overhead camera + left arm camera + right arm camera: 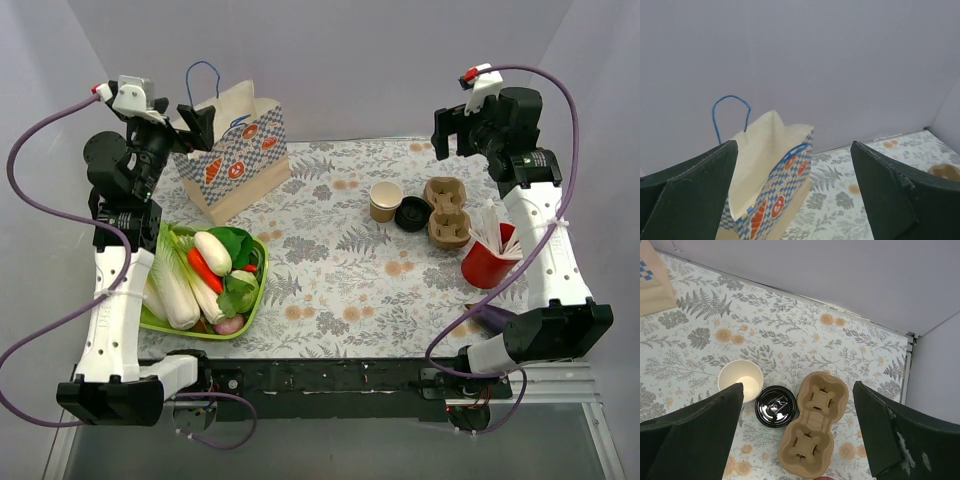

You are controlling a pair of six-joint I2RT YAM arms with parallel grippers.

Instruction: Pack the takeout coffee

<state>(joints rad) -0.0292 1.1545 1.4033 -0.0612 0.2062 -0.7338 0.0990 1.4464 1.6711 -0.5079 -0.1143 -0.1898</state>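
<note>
Two robot arms are seen from above at the near edge of one tabletop (340, 270) covered with a leaf and flower pattern: the left arm (110, 300) and the right arm (545, 240), both raised. The left tool (192, 125) is held wide open with nothing between its two fingers, just beside the top of one paper bag (235, 150). The bag stands open at the far left of the tabletop and is printed with blue checks and orange pastry shapes. In the left wrist view two blue handles are counted on it, one upright and one folded down the front. The right tool (450, 135) is also spread fully open and empty, held high over the far right of the tabletop. One small tan paper cup (386, 201) is found standing upright and uncovered on the right half of the tabletop, its white inside showing. One round black lid (412, 213) lies flat on the tabletop just beside the cup, between it and one brown cardboard cup carrier (447, 211). The carrier has two holes, both vacant. Nearer the right arm, one taller red cup (485, 265) is seen holding a bunch of white sticks (495, 230), too many and too small to be counted. At the near left, one green tray (255, 300) is heaped with vegetables: white, green and red ones are made out, but their number cannot be told.
</note>
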